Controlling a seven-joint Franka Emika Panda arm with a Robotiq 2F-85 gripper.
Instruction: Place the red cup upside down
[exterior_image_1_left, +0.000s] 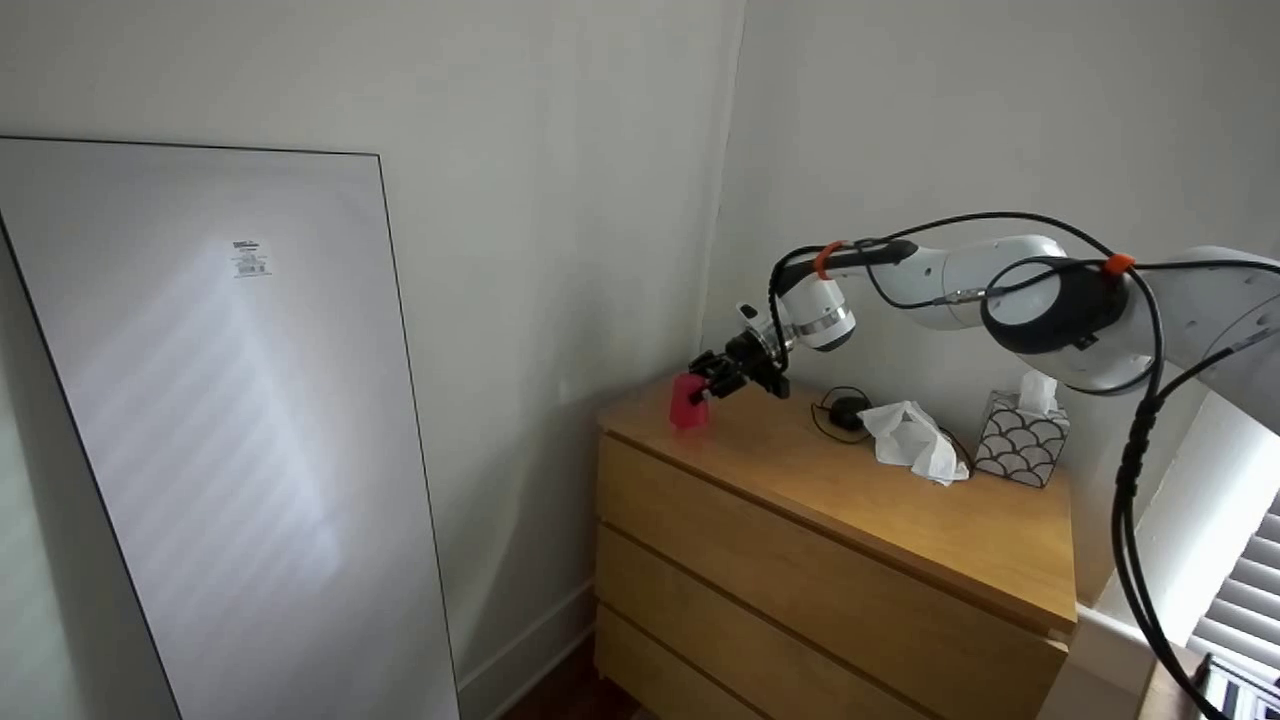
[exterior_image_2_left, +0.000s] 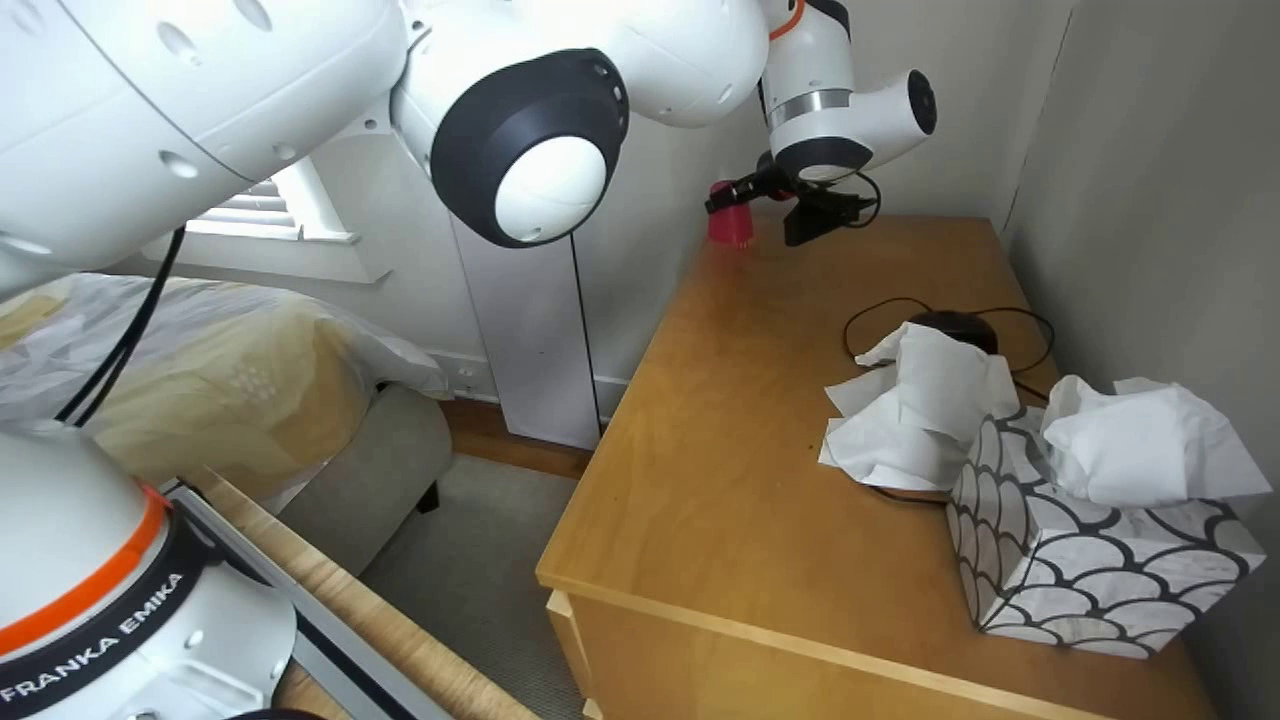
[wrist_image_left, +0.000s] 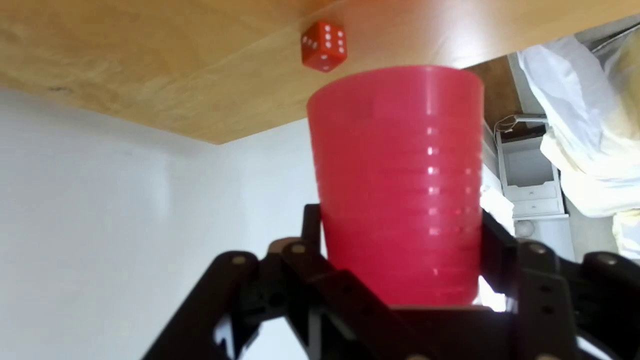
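Gripper (wrist_image_left: 401, 227) has red cup (wrist_image_left: 397, 175) pinched, wide end down over dresser top (exterior_image_2_left: 720, 450), contact TBC. Prob. set-down step now; next, settle rim flat, then let go.

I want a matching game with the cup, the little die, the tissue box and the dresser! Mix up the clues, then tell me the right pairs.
Things
1. cup
2. die
3. tissue box
4. dresser

Clues
A. patterned with dark curves
B. held in the gripper
C. light brown
D. red with white dots

Right pairs: 1-B, 2-D, 3-A, 4-C
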